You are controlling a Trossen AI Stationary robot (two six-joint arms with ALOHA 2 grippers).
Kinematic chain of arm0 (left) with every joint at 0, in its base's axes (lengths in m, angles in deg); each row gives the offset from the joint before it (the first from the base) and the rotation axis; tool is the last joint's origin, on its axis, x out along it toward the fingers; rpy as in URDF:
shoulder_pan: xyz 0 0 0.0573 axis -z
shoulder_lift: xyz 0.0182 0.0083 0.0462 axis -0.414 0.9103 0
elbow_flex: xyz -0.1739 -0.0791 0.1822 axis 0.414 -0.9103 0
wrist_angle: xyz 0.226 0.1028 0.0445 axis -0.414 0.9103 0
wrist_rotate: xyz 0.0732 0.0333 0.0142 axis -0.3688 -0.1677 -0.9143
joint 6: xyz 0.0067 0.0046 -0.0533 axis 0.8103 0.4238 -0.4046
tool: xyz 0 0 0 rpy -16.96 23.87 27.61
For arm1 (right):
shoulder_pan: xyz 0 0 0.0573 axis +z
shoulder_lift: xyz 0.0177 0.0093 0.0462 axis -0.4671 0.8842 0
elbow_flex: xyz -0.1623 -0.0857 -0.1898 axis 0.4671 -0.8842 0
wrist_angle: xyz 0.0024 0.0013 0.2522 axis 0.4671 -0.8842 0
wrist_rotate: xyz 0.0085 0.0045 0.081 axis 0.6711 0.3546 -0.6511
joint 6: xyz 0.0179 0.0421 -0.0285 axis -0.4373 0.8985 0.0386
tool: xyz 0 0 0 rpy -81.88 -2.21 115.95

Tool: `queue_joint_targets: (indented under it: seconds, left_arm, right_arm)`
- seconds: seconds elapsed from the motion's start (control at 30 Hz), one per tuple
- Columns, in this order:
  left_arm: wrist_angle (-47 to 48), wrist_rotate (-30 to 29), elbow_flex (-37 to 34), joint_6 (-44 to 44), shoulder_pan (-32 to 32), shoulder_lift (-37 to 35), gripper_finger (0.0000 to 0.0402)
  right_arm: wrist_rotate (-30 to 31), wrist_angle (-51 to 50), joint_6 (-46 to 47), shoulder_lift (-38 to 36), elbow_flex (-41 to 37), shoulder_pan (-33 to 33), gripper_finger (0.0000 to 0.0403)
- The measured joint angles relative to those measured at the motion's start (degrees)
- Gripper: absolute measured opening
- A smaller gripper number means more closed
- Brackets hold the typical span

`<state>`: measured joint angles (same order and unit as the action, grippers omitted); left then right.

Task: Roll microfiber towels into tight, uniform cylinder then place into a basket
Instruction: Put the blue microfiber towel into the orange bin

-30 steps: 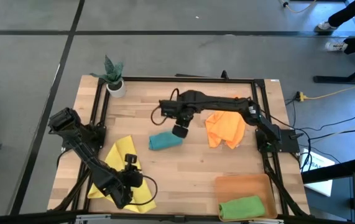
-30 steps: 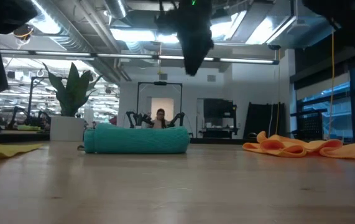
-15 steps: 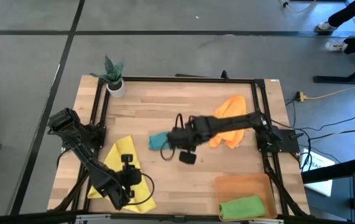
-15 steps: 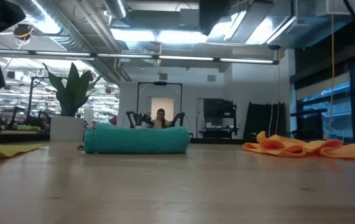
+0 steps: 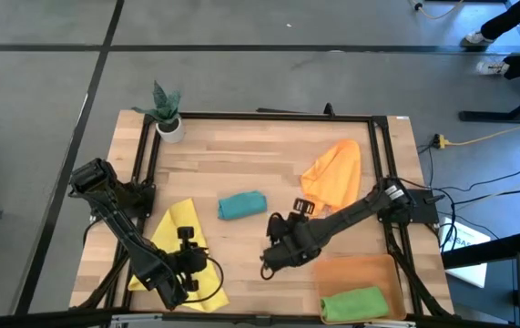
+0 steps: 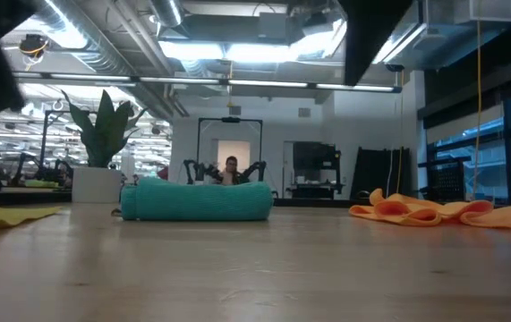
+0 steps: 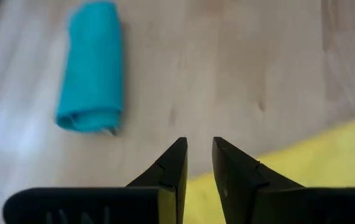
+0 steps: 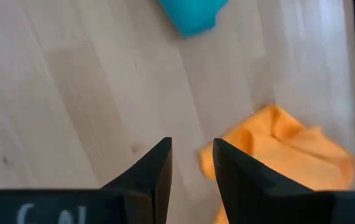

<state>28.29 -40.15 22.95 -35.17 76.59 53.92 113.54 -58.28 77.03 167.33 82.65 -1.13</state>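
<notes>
A rolled teal towel (image 5: 242, 205) lies on its side on the table's middle; it also shows in the low view (image 6: 197, 199). An orange towel (image 5: 332, 179) lies crumpled at the far right. A yellow towel (image 5: 182, 228) lies spread at the near left, partly under my left arm. A rolled green towel (image 5: 354, 303) lies in the orange-brown basket (image 5: 332, 271) at the near right. My right gripper (image 5: 291, 225) hangs above bare table left of the basket, its fingers nearly together and empty. My left gripper (image 5: 189, 240) hangs over the yellow towel, fingers nearly together and empty.
A small plant in a white pot (image 5: 168, 126) stands at the far left corner. A black frame (image 5: 269, 116) runs around the table. Bare wood (image 5: 241, 264) lies between the teal roll and the near edge.
My right gripper has left the spot over the teal roll and swung toward the table's near edge and right, ending beside the basket. The teal roll has stayed where it was.
</notes>
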Motion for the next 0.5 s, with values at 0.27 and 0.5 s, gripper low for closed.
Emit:
queue_joint_targets:
  seconds: [0.27, 0.5]
  left_arm:
    - [0.0, -7.4, 0.0, 6.6, -4.4, 0.0, 0.0066]
    - [-0.2, -7.0, 0.0, 9.8, -9.0, 0.0, 0.0066]
  right_arm:
    - [4.1, 18.0, -15.1, -0.1, -10.5, 0.4, 0.0119]
    - [4.0, 29.0, -29.9, 0.0, -15.0, -0.4, 0.0119]
